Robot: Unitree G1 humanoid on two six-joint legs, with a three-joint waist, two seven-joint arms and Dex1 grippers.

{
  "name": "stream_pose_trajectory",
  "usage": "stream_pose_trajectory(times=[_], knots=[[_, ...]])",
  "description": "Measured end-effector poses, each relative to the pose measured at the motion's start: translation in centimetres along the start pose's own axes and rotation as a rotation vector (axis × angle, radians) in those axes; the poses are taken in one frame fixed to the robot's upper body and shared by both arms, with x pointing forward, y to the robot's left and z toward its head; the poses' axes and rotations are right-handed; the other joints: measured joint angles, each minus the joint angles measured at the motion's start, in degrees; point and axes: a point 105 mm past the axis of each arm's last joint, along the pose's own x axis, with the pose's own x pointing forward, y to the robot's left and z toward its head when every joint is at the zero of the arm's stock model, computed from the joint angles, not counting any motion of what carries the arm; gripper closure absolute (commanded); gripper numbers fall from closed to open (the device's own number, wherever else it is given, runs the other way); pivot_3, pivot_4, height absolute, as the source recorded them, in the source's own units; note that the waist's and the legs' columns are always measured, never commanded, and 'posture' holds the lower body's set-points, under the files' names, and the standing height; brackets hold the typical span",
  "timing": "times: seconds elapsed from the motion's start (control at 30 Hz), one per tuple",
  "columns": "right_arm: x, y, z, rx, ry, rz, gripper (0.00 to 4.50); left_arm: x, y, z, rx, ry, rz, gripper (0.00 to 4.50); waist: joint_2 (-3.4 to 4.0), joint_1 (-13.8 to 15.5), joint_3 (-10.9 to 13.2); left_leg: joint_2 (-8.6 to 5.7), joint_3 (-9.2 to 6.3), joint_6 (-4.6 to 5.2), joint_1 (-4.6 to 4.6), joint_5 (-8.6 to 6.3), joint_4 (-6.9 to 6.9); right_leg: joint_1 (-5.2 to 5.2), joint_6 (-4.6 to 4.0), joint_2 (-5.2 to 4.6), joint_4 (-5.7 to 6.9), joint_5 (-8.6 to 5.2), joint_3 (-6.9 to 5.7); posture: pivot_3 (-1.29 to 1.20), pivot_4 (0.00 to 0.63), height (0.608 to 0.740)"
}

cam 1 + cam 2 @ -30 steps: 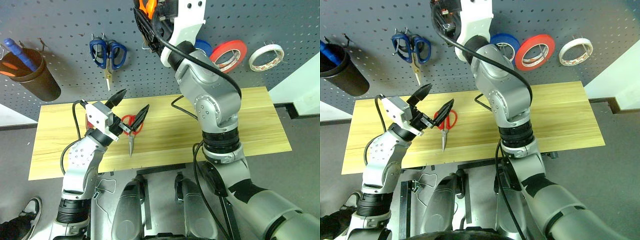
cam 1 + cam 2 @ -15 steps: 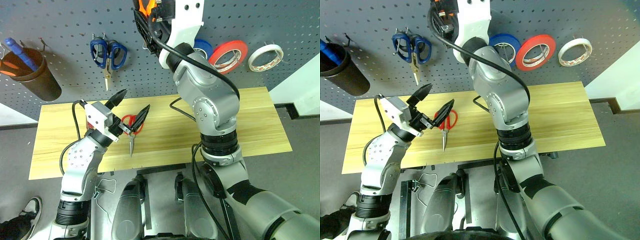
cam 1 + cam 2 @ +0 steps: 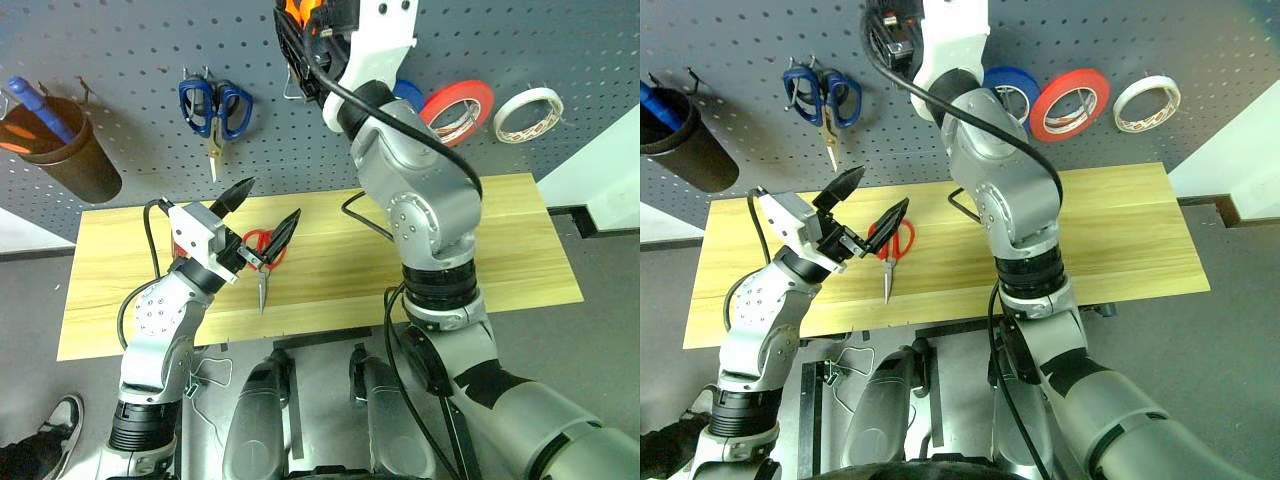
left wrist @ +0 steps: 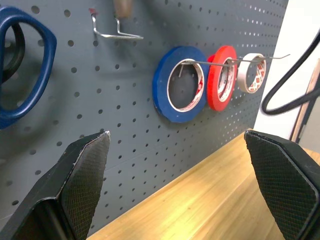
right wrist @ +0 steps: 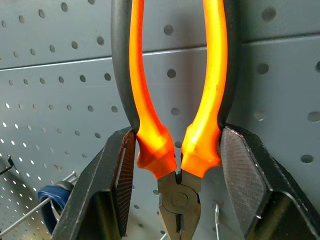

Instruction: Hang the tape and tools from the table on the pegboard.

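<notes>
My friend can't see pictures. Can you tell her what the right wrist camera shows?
The right gripper is shut on the pliers, pinching their orange-and-black handles between its two black fingers. The handles point up and the grey metal nose points down, close in front of the dark grey pegboard.

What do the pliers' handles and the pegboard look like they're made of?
Pliers: handles look like glossy orange and black rubbery plastic grips, going by the sheen; the dark head looks like metal. Pegboard: smooth grey panel with punched holes, probably painted metal, though plastic can't be ruled out.
</notes>
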Motion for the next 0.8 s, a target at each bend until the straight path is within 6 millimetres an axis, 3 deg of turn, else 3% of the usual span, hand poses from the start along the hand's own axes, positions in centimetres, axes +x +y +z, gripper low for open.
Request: stream_pose_trajectory(times=[0.17, 0.63, 0.67, 0.8], knots=[[0.5, -0.7, -2.0, 0.003, 0.016, 0.014, 2.31, -0.2, -0.1, 0.1, -0.001, 0.006, 0.001, 0.0, 0.05, -0.02, 0.04, 0.13, 0.02, -0.01, 0.27, 0.28, -0.03, 0.2, -0.21, 0.11, 0.01, 0.13, 0.04, 0.05, 0.375, 0.716], [0.6, -0.6, -2.3, 0.015, 0.017, 0.019, 2.31, -0.4, -0.1, -0.1, -0.003, 0.02, 0.007, 0.0, 0.08, -0.03, 0.06, 0.23, 0.01, -0.02, 0.26, 0.44, -0.18, 0.1, -0.38, 0.21, -0.01, 0.25, 0.07, 0.04, 0.378, 0.716], [0.6, -0.5, -2.3, 0.019, 0.018, 0.022, 1.59, -0.4, -0.1, -0.1, -0.003, 0.019, 0.007, 0.0, 0.08, -0.05, 0.06, 0.23, 0.01, -0.02, 0.26, 0.44, -0.18, 0.1, -0.38, 0.21, -0.01, 0.25, 0.07, 0.04, 0.378, 0.716], [0.6, 0.0, -2.2, 0.04, 0.02, 0.043, 0.39, -0.4, -0.2, -0.1, -0.003, 0.02, 0.007, 0.0, 0.08, -0.03, 0.07, 0.23, 0.01, -0.02, 0.26, 0.44, -0.22, 0.08, -0.39, 0.21, -0.02, 0.25, 0.07, 0.04, 0.379, 0.716]])
